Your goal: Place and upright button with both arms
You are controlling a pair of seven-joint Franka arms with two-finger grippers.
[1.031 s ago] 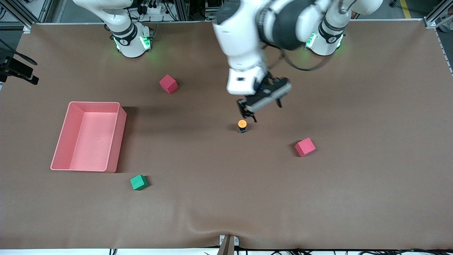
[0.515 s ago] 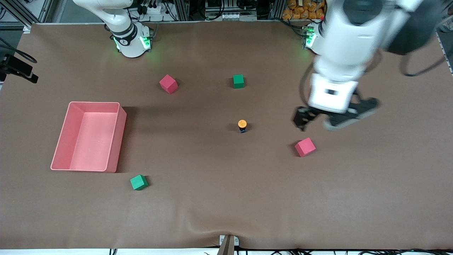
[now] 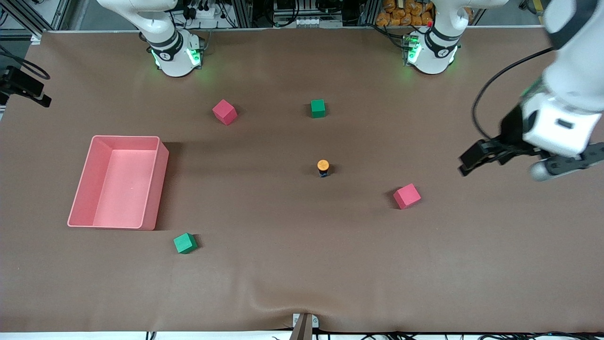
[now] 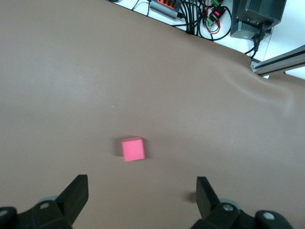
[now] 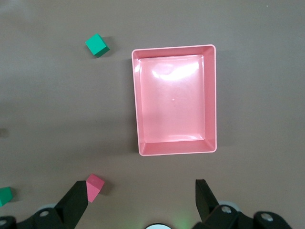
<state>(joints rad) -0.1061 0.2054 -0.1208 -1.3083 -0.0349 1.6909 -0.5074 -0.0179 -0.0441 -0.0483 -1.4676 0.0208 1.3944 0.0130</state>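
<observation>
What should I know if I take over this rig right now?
Left gripper: open, holding nothing, up over the table's left-arm end, with a pink cube below it.
Right gripper: open, holding nothing, waiting above the pink tray.
Button: standing alone mid-table, orange cap up, apart from every cube.
Done: button appears placed and upright.
Left: apparently nothing but parking the arms; confirm the button stands steady.

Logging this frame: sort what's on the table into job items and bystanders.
Job: button, standing orange cap up mid-table; left gripper, open, over the table's left-arm end; right gripper, open, waiting above the tray.
Bystanders: pink tray, two pink cubes, two green cubes.
</observation>
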